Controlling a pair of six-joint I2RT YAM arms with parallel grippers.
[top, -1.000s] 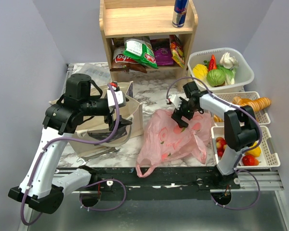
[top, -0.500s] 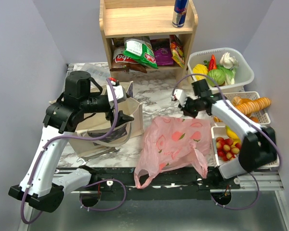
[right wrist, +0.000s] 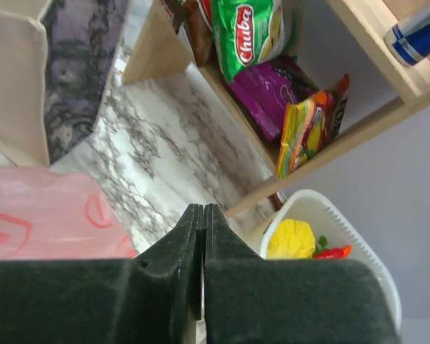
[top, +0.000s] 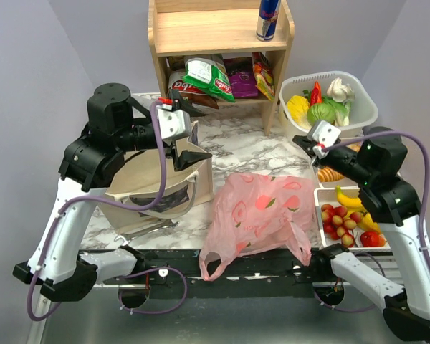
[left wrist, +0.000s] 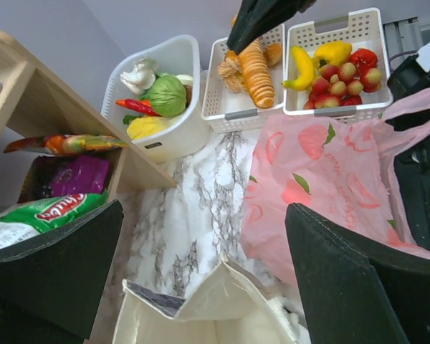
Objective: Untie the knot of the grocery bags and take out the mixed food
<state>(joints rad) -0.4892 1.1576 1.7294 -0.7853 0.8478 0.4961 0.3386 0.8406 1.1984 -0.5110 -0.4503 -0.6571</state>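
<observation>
pink bag point(top: 261, 211) lies flat on the marble table point(top: 233, 147), centre-front. long axis runs far to near, skewed slightly to the near-left. closed bottom end faces the shelf point(top: 215, 32); mouth end faces the arm bases. two handle loops point(top: 209, 265) lie apart and droop over the near table edge, one at the near-left, one at the near-right. no tied bunch can be made out between them. contents cannot be told through the plastic.

tote point(top: 150, 183) stands upright just left of the pink bag, mouth open upward, long side running left to right.

left gripper point(top: 190, 135): fingers spread wide, holding nothing, raised over the tote's far right corner and pointing right toward the pink bag. left wrist view looks down between the fingers at the tote rim and pink plastic.

right gripper point(right wrist: 203, 211): fingers pressed together, nothing between them, raised well clear of the pink bag above the bread point(left wrist: 254, 64) tray, tips pointing left toward the shelf.

white basket point(top: 365, 115) at the far right holds a pepper point(top: 316, 93) and a green cabbage point(top: 320, 115). a banana point(top: 347, 201) lies in the near right tray with small red fruit. can point(top: 268, 18) stands on top of the shelf.
</observation>
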